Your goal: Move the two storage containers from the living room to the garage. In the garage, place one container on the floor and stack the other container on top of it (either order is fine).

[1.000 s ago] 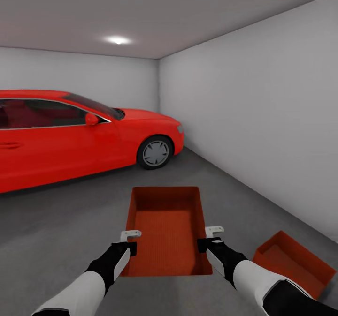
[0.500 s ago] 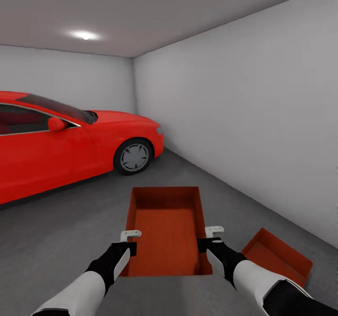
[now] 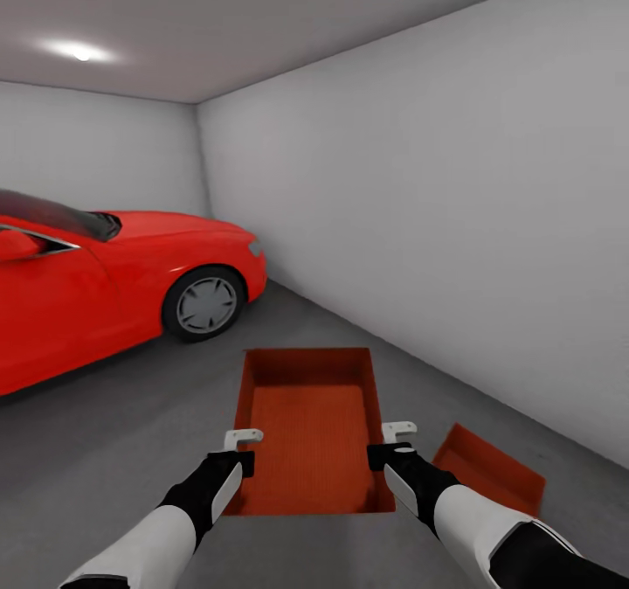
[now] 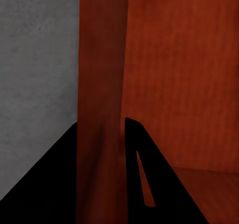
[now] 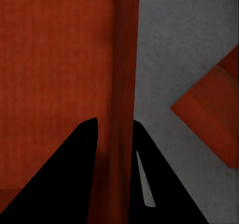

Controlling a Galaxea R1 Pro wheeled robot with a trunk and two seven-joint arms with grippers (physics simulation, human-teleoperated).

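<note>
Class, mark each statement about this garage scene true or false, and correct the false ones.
1. Both pincers grip the held container by its side walls. True.
2. The second container sits on the concrete floor. True.
3. The car is blue. False: it is red.
4. The held container is full of boxes. False: it is empty.
5. The two containers are already stacked. False: they are apart, the second beside the right pincer.

The red car (image 3: 105,283) is running off the head view's edge, only its front end showing. Beside the held container (image 3: 307,427), the second container (image 3: 489,475) is lying partly hidden behind the right arm (image 3: 489,519). The held container's walls are covering the inner fingers.
</note>
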